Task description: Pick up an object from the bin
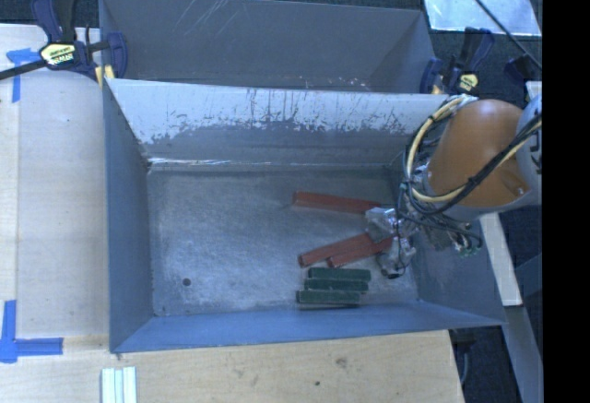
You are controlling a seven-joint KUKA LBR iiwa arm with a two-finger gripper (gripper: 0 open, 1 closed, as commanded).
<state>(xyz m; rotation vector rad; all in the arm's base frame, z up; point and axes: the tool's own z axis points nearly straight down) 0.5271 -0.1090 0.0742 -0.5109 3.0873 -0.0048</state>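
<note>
Grey metal bin [203, 226] floor lies mostly bare, with a few things gathered near its right side. Low over that corner hangs the pincer [395, 252]; whether it is apart or together I cannot tell from this angle. It sits at the right end of a reddish-brown bar [334, 253], seemingly touching it. That bar runs away leftward, its long axis tilted, the left end nearer the front wall. Just beside the pincer, toward the front, lie three dark green blocks [338, 278], side by side, long axes left to right. Farther back lies a second reddish-brown bar [334, 203], nearly level, apart from the first.
</note>
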